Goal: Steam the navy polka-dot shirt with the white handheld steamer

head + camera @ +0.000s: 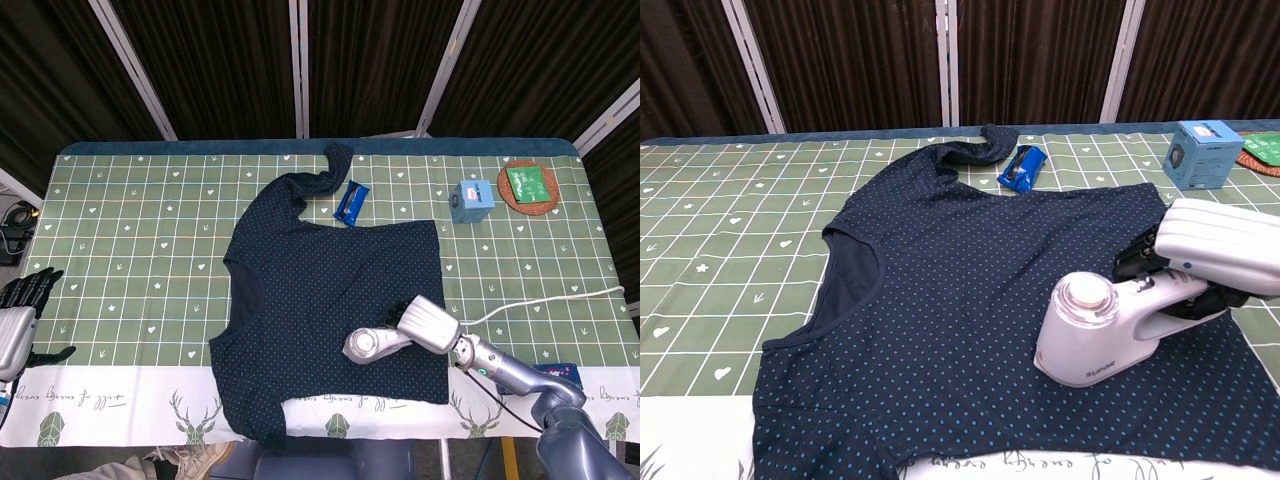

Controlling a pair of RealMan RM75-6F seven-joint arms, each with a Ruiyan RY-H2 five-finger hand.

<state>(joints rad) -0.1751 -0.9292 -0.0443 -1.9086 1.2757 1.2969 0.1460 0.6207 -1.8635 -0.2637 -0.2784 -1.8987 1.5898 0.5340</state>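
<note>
The navy polka-dot shirt (pixel 330 290) (pixel 960 300) lies flat across the middle of the table, one sleeve bunched toward the far edge. My right hand (pixel 430 325) (pixel 1210 262) grips the handle of the white handheld steamer (pixel 372 344) (pixel 1090 335), whose head rests on the shirt's lower right part. A white cord (pixel 540 299) trails from it to the right. My left hand (pixel 22 310) hovers at the table's left edge, fingers spread, holding nothing; the chest view does not show it.
A blue packet (pixel 351 201) (pixel 1021 167) lies beside the bunched sleeve. A light blue box (pixel 471 199) (pixel 1202 152) and a round brown coaster with a green packet (pixel 529 185) sit at the far right. The green patterned tablecloth (pixel 140 250) covers the table.
</note>
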